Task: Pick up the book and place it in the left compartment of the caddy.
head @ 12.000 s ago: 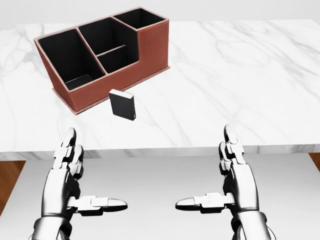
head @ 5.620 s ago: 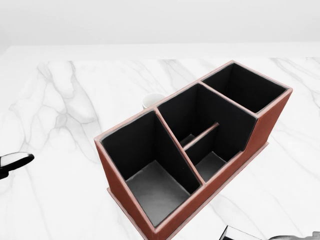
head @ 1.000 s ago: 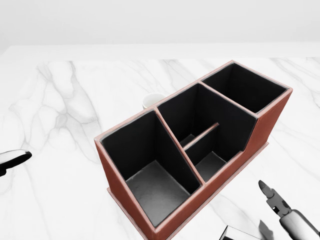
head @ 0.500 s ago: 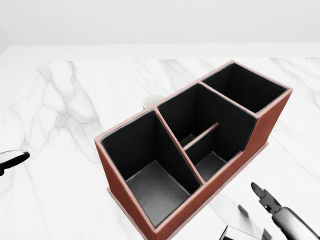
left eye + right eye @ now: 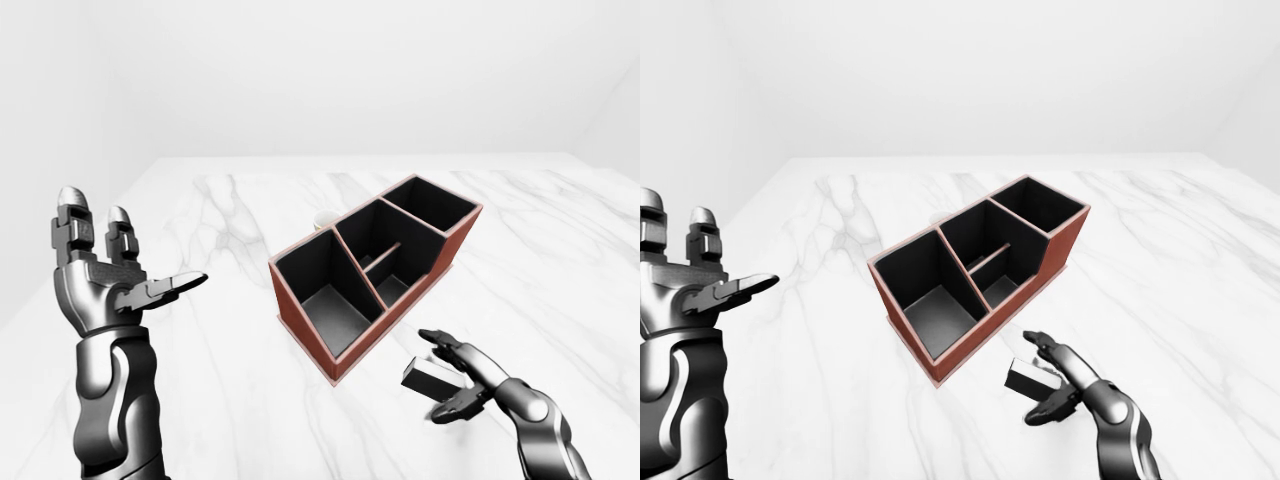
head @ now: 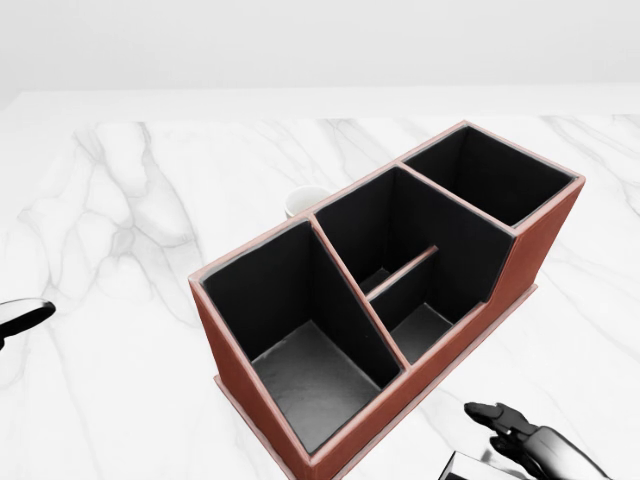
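Two hands are in play, but only one is working. Biggest first: the marble surface (image 5: 560,260) carries everything. On it sits the caddy (image 5: 372,270), brown outside, black inside, angled so its left compartment (image 5: 325,290) is the one nearest the bottom-left of the left-eye view; it's bare inside, nothing in it yet. A small white cup (image 5: 325,217) peeks out just beyond the caddy's far wall.

Your left hand (image 5: 105,280) is raised at the left of the view, fingers spread, palm down, holding nothing, well apart from the caddy.

Your right hand (image 5: 462,380) is low at the bottom right, fingers spread w/ thumb below & the others above, bracketing the book (image 5: 425,373). It's not closed on it; I can't tell whether any finger touches yet.

The book is small & dark w/ a pale page edge, on the surface just beside the caddy's near wall, right of the left compartment.

Step in hand, as I read it: the grasp approach, pick not made. Next you'd need to close thumb & fingers across the book, lift it above the caddy rim, carry it left & drop it in.
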Available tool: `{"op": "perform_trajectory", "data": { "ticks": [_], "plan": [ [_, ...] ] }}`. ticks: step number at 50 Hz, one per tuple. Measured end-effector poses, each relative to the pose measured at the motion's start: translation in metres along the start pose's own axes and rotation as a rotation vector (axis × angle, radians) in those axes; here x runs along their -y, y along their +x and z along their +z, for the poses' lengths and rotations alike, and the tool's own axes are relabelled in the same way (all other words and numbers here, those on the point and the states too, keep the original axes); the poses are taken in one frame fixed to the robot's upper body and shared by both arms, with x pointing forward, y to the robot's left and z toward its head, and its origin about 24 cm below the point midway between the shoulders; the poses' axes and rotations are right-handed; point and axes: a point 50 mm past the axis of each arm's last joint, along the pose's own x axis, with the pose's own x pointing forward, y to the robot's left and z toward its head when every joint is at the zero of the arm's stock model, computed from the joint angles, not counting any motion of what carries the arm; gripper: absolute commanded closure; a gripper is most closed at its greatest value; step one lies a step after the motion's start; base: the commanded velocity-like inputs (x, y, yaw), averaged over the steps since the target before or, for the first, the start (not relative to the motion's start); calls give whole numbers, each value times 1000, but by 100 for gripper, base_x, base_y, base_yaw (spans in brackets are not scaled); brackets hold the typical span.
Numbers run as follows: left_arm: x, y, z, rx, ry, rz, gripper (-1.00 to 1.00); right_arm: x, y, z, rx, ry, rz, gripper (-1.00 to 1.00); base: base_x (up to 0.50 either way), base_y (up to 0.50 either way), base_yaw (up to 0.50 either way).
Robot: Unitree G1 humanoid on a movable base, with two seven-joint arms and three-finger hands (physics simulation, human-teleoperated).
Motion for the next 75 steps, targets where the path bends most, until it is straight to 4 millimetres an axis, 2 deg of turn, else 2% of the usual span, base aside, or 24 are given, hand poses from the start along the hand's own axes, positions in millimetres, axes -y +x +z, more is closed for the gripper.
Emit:
{"op": "perform_trajectory", "data": {
  "ticks": [1,3,4,22,29,52,75],
  "plan": [
    [0,0,0,1,0,0,-100,-1,1,-1,-2,4,6,-15,0,0,0],
    [0,0,1,3,-1,1,-100,-2,3,-2,-6,11,17,36,0,0,0],
    [0,0,1,4,-1,1,-100,-3,4,-3,-7,14,22,100,0,0,0],
    [-1,1,1,3,-2,3,-100,-5,8,-4,-11,15,50,100,0,0,0],
    [-1,0,1,5,-2,3,-100,-6,5,3,7,-14,43,100,0,0,0],
    [-1,1,4,14,-8,4,-100,16,-27,76,172,-362,-161,100,0,0,0],
    [0,0,5,20,-9,3,-100,17,-53,131,240,-667,-356,100,0,0,0]
  ]
}}
